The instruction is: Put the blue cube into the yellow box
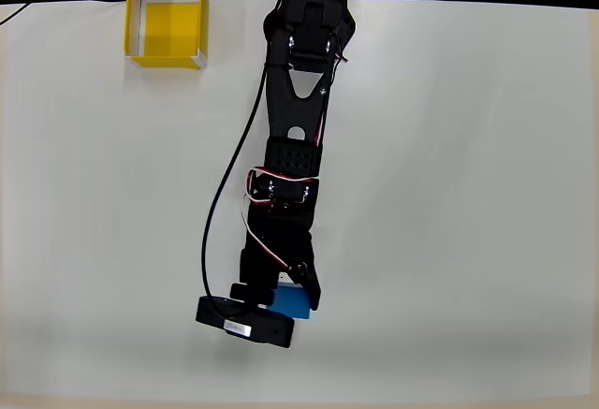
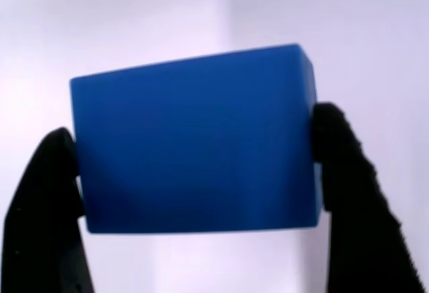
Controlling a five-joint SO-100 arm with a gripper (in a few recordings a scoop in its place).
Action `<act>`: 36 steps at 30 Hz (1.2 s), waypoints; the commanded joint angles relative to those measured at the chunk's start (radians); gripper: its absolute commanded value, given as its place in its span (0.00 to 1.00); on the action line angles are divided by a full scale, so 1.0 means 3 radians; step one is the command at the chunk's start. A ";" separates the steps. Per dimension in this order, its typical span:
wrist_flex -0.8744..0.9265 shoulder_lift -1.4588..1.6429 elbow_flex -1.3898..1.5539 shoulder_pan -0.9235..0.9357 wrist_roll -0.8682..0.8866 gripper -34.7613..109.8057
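Status: grasp established, transport and release outstanding. In the wrist view, the claw (image 2: 194, 172) pinches the blue cube (image 2: 194, 142); one black finger (image 2: 43, 199) presses its left face and the other bears on its right face. Whether the cube has left the white table (image 1: 468, 194) cannot be told from either view.

In the overhead view, the cube (image 1: 296, 302) sits at the claw (image 1: 285, 301) near the table's lower edge. The yellow box (image 1: 167, 25) lies well apart from the claw, toward the upper left corner, and its floor is bare.

Judged remaining: carry the cube over the box, then release.

Markings: no legible writing. A small pale label on the camera housing beside the claw is too small to read.
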 commanded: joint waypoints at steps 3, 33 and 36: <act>0.0020 0.0752 -0.0092 0.0900 -0.0097 0.42; 0.0900 0.1887 0.0910 0.3641 -0.0061 0.40; 0.1140 0.2250 0.1053 0.3687 -0.0066 0.40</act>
